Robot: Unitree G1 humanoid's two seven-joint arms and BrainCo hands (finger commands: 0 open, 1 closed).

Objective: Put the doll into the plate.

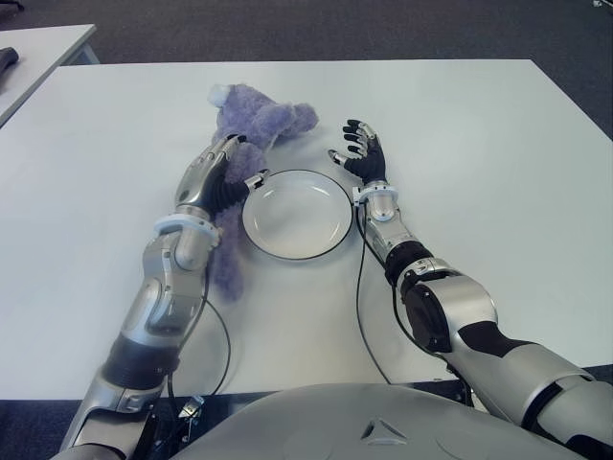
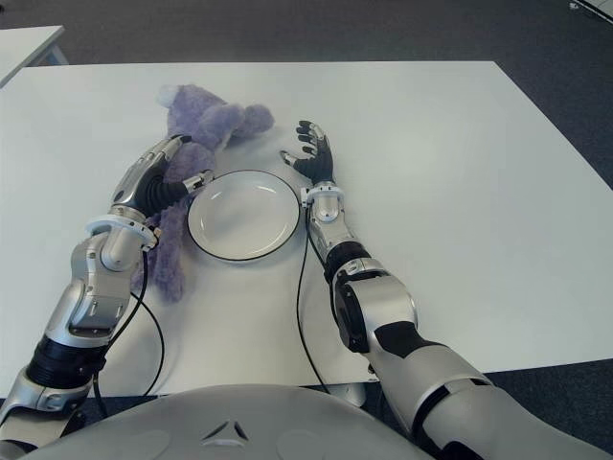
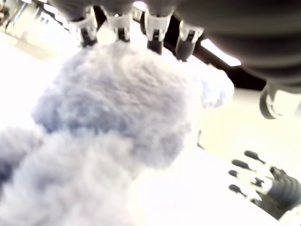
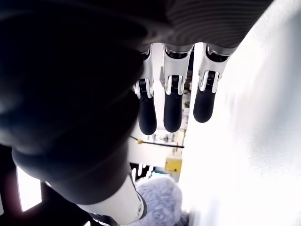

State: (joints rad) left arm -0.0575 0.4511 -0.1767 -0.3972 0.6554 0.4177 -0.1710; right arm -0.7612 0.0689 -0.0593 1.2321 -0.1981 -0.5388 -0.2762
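A purple plush doll lies on the white table, its head at the far side and its legs trailing toward me, just left of the plate. The plate is white with a dark rim and holds nothing. My left hand lies over the doll's body with its fingers stretched across the fur and its thumb sticking out toward the plate's rim. My right hand hovers beside the plate's far right edge, fingers spread and holding nothing. The doll's middle is hidden under my left hand.
Thin black cables run from both wrists back across the table toward me. A second white table with a dark object stands at the far left. Dark carpet lies beyond the far table edge.
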